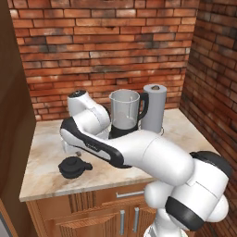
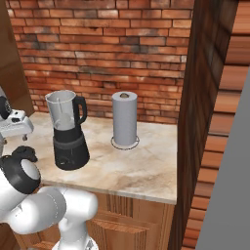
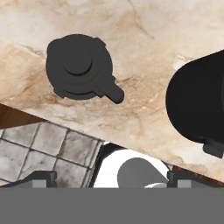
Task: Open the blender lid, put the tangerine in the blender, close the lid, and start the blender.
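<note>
The blender (image 1: pixel 124 113) stands in the middle of the counter, its clear jar open at the top on a black base (image 3: pixel 197 105). Its black lid (image 1: pixel 72 166) lies knob up on the counter to the blender's left, near the front edge, and also shows as the lid (image 3: pixel 78 68) with its tab and the lid (image 2: pixel 24 154). My gripper (image 3: pixel 111 177) hangs open above the counter, a short way over the lid and apart from it, with nothing between its fingers. The tangerine is out of view.
A white-grey paper towel roll (image 1: pixel 154 107) stands right of the blender. Brick walls close the counter at the back and right. A brown cabinet side (image 1: pixel 11 115) rises at the left. My own arm crosses the counter's middle in the left base view.
</note>
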Available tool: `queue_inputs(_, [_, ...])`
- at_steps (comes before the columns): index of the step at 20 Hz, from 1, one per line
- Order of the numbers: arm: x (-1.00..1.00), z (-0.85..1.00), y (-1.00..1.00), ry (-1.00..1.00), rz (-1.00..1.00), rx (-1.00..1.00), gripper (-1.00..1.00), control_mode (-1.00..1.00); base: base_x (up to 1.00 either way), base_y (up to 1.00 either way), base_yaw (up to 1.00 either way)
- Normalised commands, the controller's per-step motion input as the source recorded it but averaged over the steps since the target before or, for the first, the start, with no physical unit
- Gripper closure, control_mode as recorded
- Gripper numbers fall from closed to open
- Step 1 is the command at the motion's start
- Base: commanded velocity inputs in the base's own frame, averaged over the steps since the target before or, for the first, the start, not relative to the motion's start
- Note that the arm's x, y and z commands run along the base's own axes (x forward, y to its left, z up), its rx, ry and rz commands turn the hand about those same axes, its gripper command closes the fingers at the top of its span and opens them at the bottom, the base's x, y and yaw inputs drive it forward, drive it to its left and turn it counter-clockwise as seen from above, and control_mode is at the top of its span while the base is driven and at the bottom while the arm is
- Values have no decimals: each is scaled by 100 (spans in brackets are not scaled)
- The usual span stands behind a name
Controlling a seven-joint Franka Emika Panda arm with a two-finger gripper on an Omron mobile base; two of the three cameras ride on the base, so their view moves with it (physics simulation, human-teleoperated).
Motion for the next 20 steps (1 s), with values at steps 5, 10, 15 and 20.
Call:
queue_inputs(5, [0,-20,9,0,0,-3,-100,-100,0,0,0])
queue_inputs(10, [0,-26,5,0,0,-2,-100,-100,0,0,0])
queue_inputs(15, [1,-25,20,0,0,-1,-100,-100,0,0,0])
queue_inputs(20, [0,-13,21,0,0,0,-100,-100,0,0,0])
